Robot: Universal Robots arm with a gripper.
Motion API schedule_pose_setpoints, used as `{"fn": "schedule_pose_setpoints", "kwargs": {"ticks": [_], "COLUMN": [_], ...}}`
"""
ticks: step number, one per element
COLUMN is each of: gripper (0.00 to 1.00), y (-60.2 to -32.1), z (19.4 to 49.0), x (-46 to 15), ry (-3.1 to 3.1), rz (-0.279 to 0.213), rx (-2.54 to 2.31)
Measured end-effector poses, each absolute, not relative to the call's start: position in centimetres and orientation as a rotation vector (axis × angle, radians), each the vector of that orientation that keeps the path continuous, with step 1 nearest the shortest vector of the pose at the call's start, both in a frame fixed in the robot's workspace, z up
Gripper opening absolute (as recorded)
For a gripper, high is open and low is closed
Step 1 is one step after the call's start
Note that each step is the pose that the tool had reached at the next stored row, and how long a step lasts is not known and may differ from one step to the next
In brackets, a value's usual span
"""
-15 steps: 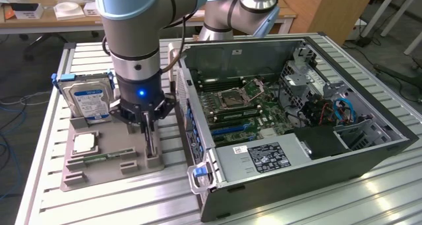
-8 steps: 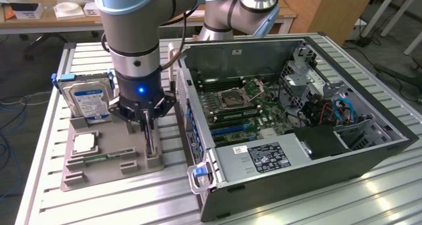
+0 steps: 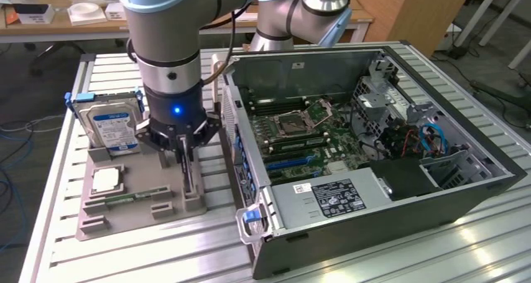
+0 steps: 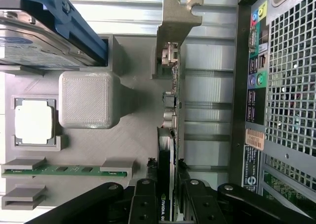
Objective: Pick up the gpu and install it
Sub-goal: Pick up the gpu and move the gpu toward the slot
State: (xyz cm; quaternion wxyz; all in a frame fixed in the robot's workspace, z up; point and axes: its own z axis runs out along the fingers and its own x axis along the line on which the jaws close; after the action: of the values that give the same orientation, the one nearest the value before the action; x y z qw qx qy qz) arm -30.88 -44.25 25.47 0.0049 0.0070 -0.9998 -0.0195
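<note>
— Wrist view first: what has the tool point(image 4: 168, 183) got?
— It is clamped narrow on the gpu point(image 4: 173, 103), one finger on each flat face. The card stands edge-on in a slot of the grey tray point(image 4: 133, 130), probably so it can be pinched from above.
— And around it?
— Just beside the tool is a grey block point(image 4: 84, 100). Farther out that side are the memory stick point(image 4: 64, 169), processor point(image 4: 33, 125) and hard drive point(image 4: 44, 41). On the other side, near, the open computer case point(image 3: 374, 171) stands on the bench point(image 3: 166, 252), its rear wall between card and motherboard point(image 3: 299, 134).
</note>
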Motion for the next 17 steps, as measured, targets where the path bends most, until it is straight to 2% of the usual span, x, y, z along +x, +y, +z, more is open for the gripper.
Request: {"fn": "schedule_pose_setpoints", "kwargs": {"ticks": [17], "gripper": [0.26], "y": [-44.2], "z": [26.8], "x": [-30.9], "ry": [-3.131], "rz": [-0.061], "rx": [0.022]}}
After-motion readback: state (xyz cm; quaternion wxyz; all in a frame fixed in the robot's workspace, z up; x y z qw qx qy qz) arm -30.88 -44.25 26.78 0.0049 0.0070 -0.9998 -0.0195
